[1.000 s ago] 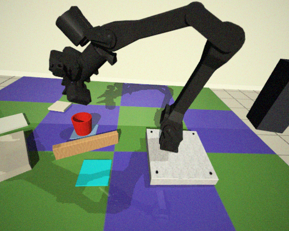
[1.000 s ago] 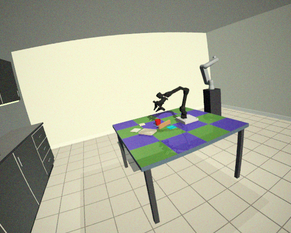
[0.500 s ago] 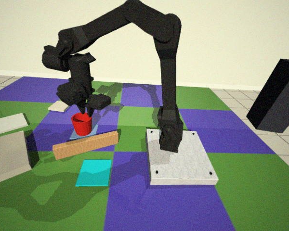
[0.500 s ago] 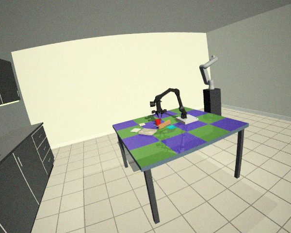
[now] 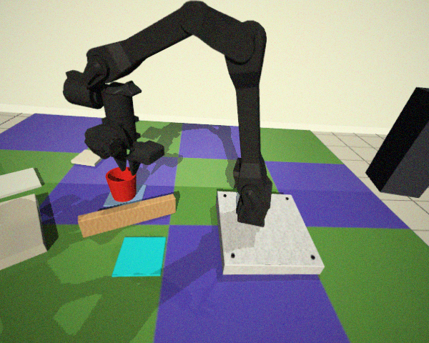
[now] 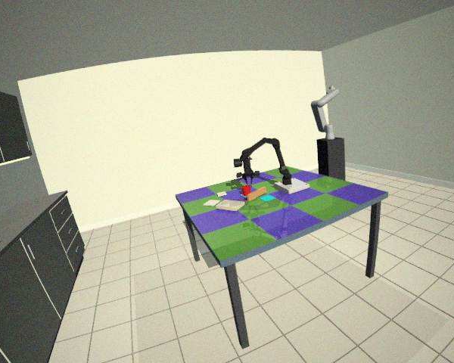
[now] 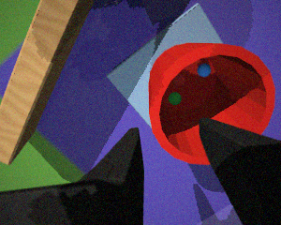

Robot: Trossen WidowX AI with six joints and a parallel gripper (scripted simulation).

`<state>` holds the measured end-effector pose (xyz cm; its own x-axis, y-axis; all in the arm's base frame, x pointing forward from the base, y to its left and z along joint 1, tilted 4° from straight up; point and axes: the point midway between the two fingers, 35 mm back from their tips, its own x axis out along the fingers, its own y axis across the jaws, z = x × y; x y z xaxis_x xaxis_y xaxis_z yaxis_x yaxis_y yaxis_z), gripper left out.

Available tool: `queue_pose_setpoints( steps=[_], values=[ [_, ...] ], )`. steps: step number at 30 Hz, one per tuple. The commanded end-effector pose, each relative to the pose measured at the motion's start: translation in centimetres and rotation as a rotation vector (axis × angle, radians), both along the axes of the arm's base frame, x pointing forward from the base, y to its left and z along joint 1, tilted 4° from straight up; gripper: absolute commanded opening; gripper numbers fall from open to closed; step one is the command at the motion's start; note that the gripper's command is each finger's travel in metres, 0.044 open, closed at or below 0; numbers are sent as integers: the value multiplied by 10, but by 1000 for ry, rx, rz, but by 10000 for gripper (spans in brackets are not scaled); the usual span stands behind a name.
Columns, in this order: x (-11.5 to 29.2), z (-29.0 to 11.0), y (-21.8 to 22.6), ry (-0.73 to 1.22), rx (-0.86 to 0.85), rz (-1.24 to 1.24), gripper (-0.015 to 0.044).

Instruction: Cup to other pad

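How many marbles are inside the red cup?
2. A blue marble and a green marble lie on the bottom of the red cup. A gripper finger covers part of the inside, so more could be hidden.

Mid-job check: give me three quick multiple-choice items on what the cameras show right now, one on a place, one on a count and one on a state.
1. The wooden block lies
A. on the arm's base plate
B. between the cup's pad and the cyan pad
C. inside the cup

2. Marbles seen in the cup:
A. none
B. two
C. five

3. The cup is
A. upright on its pad
B. tipped on its side
C. lifted high above the table

Key:
1 B: in the top view the wooden block runs between the grey-blue pad and the cyan pad.
2 B: the wrist view shows a blue marble and a green marble.
3 A: the red cup stands mouth up on its pad.
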<state>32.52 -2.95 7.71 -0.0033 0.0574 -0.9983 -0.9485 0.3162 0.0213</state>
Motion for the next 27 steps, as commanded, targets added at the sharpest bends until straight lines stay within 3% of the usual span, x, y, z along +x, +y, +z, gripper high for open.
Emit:
queue_pose_setpoints(
  steps=[1,27],
  values=[
    [-1,-10,1,11,5,7,148],
    [-3,-52,4,11,5,7,148]
  ],
)
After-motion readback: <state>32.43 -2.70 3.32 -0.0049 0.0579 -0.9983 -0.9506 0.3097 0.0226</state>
